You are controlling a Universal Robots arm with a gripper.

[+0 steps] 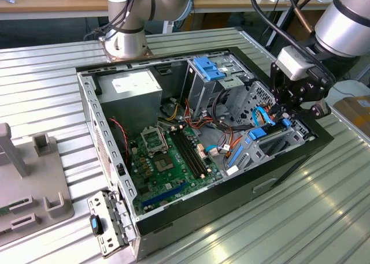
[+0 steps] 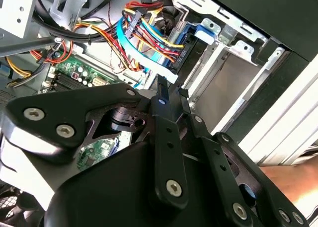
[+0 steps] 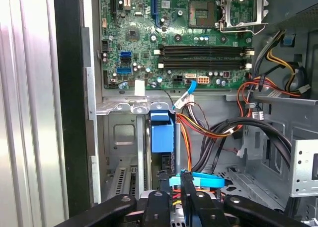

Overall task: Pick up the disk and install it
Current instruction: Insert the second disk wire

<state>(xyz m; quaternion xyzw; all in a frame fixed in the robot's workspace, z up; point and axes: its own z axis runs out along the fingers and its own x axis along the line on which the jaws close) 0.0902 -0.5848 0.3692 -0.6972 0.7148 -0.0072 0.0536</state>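
Black gripper (image 3: 175, 182) linkage sat closest to the lens in both wrist views, hanging over the drive cage (image 1: 272, 142) at the corner of the open computer case (image 1: 191, 212) on the exterior view's right. Whether the jaws were closed on anything could not be told; a blue flat cable (image 3: 198, 177) crossed right in front of them.

The disk (image 3: 162, 135) stood on edge inside that cage, just beyond the gripper, its bright blue carrier showing between the grey metal walls. In the exterior view the carrier (image 1: 257, 132) appeared as blue strips just beside the gripper (image 1: 289, 105).

A green motherboard (image 1: 167, 166) lay flat on the floor of the case, with red, orange and yellow wires bunched between it and the cage. A grey power supply (image 1: 136, 90) filled the far corner, and a light-blue bracket (image 1: 207, 67) topped the upright cage next to it. The case rested on a ribbed metal table (image 1: 289, 218).
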